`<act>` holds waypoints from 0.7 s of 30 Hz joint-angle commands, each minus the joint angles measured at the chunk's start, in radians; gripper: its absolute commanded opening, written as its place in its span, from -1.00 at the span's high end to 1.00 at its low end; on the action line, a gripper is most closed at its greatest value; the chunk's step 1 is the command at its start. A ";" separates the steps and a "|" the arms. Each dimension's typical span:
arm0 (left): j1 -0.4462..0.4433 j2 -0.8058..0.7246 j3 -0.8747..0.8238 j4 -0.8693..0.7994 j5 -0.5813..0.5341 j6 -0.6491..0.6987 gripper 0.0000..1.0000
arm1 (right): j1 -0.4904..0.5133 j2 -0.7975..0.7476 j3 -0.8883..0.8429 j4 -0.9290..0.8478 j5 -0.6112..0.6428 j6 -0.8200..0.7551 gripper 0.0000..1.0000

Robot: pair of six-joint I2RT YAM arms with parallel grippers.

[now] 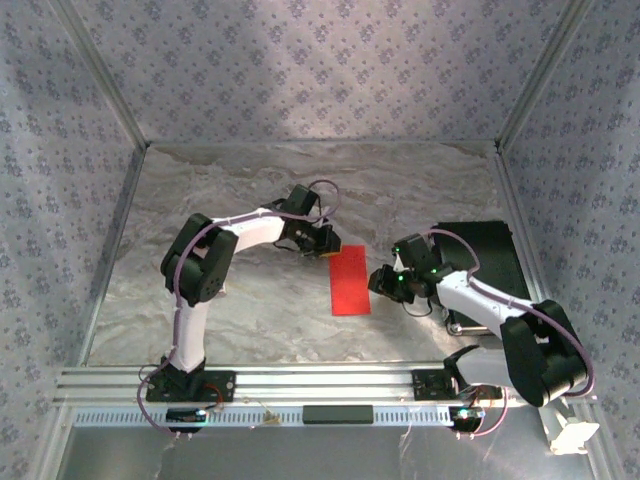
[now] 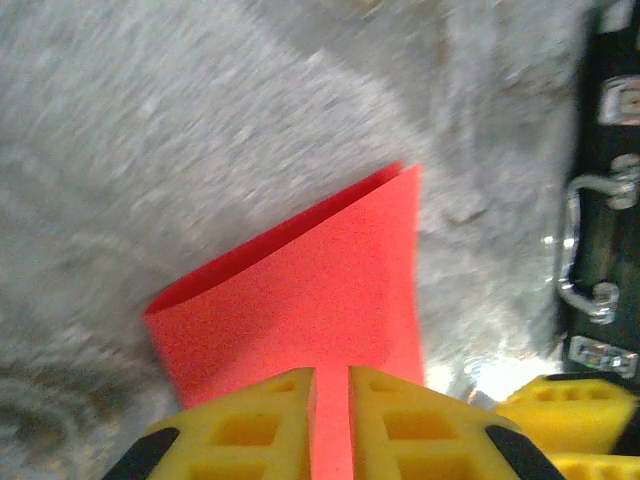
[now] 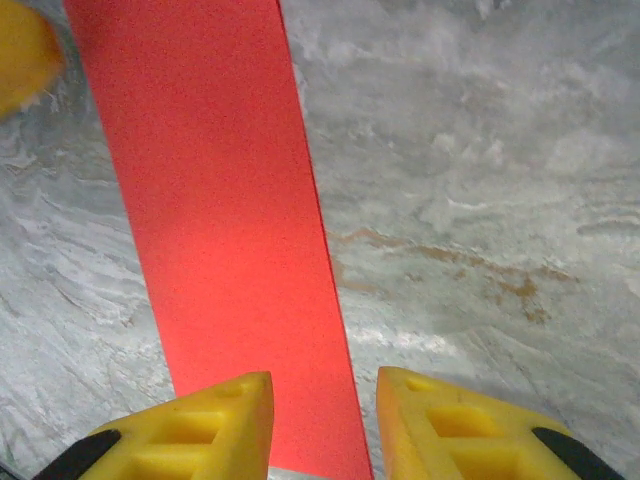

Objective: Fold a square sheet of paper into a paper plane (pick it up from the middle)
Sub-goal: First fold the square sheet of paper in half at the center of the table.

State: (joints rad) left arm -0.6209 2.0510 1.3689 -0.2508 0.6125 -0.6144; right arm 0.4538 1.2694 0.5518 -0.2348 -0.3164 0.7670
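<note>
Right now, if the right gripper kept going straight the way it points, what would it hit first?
Probably the folded red paper, lying on the table just ahead of the right gripper.

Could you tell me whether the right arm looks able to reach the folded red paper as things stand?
Probably yes: the right pincer stands open over an edge of the folded red paper, with nothing between them.

Left arm (image 1: 188,322) and right arm (image 1: 480,303): white links, black joint housings, lilac cables (image 1: 325,186), black base plates (image 1: 192,384) on an aluminium rail (image 1: 320,381). Left end effector (image 2: 332,382) and right end effector (image 3: 323,388): yellow pocketed fingers (image 2: 250,430), black patches at the root.
</note>
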 commanded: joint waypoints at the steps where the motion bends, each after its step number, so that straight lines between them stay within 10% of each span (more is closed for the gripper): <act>1: 0.003 -0.035 0.037 -0.016 0.044 -0.004 0.68 | -0.003 -0.016 -0.013 -0.025 0.002 0.024 0.33; 21: 0.001 0.121 0.094 -0.094 0.014 0.027 0.78 | 0.086 -0.030 -0.077 0.030 -0.057 0.132 0.18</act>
State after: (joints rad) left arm -0.6216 2.1586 1.4281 -0.3027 0.6369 -0.6136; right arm 0.5194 1.2587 0.5007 -0.2104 -0.3637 0.8570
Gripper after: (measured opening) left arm 0.114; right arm 0.401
